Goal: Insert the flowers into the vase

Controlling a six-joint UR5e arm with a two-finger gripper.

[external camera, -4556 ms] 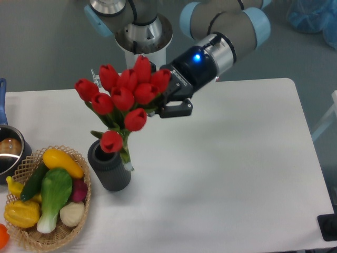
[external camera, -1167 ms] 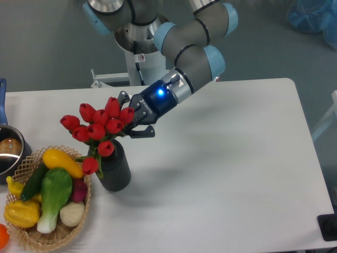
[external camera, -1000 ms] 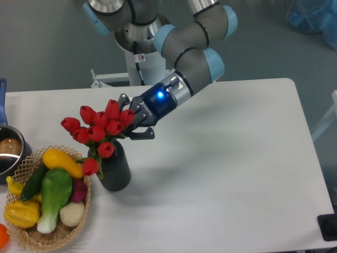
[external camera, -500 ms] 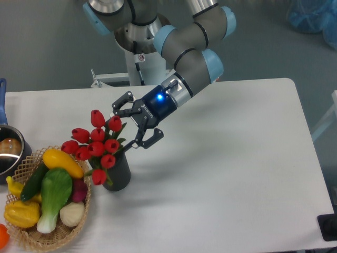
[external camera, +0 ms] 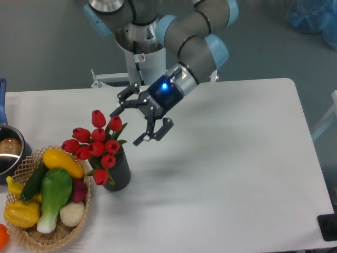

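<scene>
1. Since the tulips (external camera: 97, 145) already sit with their stems down in the vase (external camera: 117, 171), we judge the step in hand to be the retreat, and we should take the gripper (external camera: 138, 118) up and away to the right, clear of the red buds.
2. We see the jaws spread wide and holding nothing, with one finger above the topmost buds and the other just right of the bunch, close to the buds though apart from them.
3. We would keep the jaws parted during the retreat, because a finger that catches a leaf could tip the bunch or drag the vase along the counter (external camera: 231, 158).
4. The bunch leans left over the vase rim toward the wicker basket (external camera: 79, 211), so we judge the load top-heavy, and any nudge from the right could tilt the vase further that way.
5. The buds look smooth and rounded, like moulded plastic or fabric, on thin green stems with narrow leaves; one bud droops below the rim on the left side.
6. The vase is a dark grey cylinder with fine horizontal ribs and a matt finish, and its mouth is hidden by the flowers.
7. The basket is coarse woven cane holding glossy toy vegetables, yellow, green and white, and the counter is a flat, pale, faintly sheened surface.
</scene>
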